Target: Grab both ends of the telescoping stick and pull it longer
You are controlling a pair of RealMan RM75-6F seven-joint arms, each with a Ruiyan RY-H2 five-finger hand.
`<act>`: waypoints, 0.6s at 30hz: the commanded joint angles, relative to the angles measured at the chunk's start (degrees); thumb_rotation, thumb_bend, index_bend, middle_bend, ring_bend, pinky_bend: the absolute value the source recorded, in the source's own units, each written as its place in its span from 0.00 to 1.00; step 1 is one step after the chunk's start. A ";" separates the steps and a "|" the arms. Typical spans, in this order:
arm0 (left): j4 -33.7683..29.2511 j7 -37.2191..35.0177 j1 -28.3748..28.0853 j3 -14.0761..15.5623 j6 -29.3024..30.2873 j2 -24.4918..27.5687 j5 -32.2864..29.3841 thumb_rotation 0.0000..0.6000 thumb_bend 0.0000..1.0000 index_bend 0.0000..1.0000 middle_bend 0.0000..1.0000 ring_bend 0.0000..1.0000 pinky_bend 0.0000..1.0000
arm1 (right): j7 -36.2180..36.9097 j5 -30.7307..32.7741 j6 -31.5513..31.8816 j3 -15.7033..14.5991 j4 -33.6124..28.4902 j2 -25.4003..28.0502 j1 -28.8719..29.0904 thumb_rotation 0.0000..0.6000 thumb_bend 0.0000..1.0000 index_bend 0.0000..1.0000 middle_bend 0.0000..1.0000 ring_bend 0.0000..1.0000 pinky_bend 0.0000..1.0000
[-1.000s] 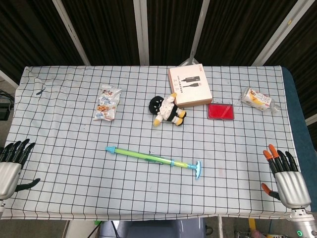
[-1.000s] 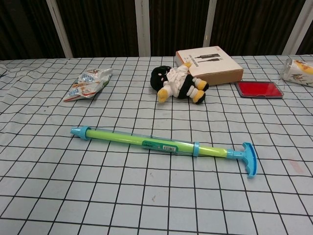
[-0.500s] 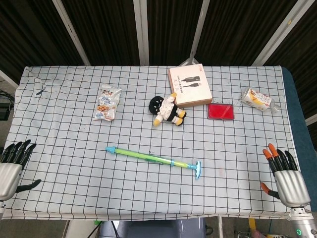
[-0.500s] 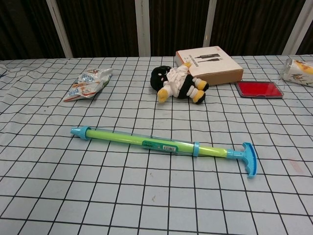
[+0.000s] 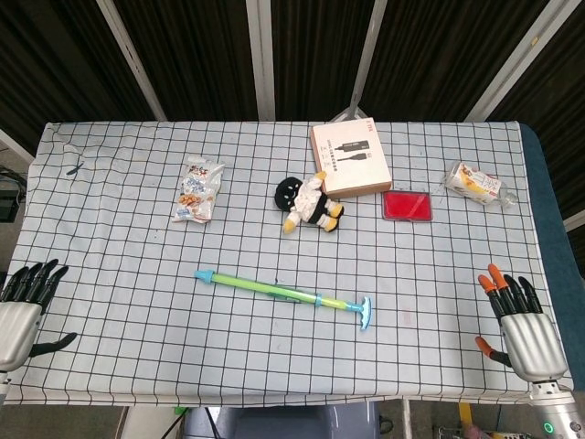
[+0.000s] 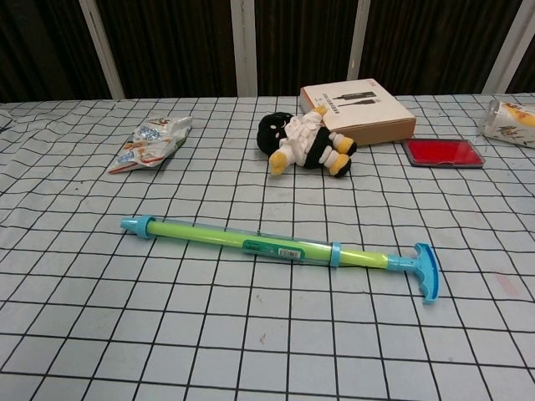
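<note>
A green telescoping stick [image 5: 274,290] [image 6: 251,243] with blue ends lies flat near the middle front of the checked table. Its T-shaped blue handle [image 5: 366,312] [image 6: 425,270] points right and its blue tip [image 5: 203,275] [image 6: 134,225] points left. My left hand [image 5: 20,311] hovers open at the table's front left corner, far from the tip. My right hand [image 5: 521,327] is open at the front right corner, well right of the handle. Neither hand shows in the chest view.
Behind the stick lie a snack bag [image 5: 196,190], a black-and-white plush doll [image 5: 306,203], a tan box [image 5: 349,159], a red case [image 5: 407,205] and a clear labelled bottle. The table's right edge [image 5: 548,247] runs beside my right hand.
My right hand has shifted slightly left and up toward the table. My left hand has barely moved. The stick lies where it was.
</note>
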 commanded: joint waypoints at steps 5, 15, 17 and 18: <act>-0.25 0.13 0.07 0.03 -0.06 -0.01 -0.15 1.00 0.04 0.00 0.00 0.00 0.00 | -1.45 -0.85 -2.39 -0.36 -2.21 -0.92 1.47 1.00 0.24 0.24 0.10 0.00 0.00; -0.06 0.26 0.02 -0.09 -0.09 -0.09 -0.27 1.00 0.04 0.00 0.00 0.00 0.00 | -9.83 2.70 -8.48 1.67 -6.85 -6.96 5.15 1.00 0.24 0.31 0.14 0.00 0.00; -0.16 0.14 0.00 -0.10 -0.09 -0.11 -0.25 1.00 0.04 0.00 0.00 0.00 0.00 | -12.02 4.15 -10.04 2.15 -7.47 -8.69 6.02 1.00 0.24 0.32 0.15 0.00 0.00; -0.22 0.17 -0.02 -0.08 -0.16 -0.10 -0.25 1.00 0.04 0.00 0.00 0.00 0.00 | -12.89 4.71 -10.59 2.34 -7.68 -9.46 6.35 1.00 0.24 0.33 0.15 0.00 0.00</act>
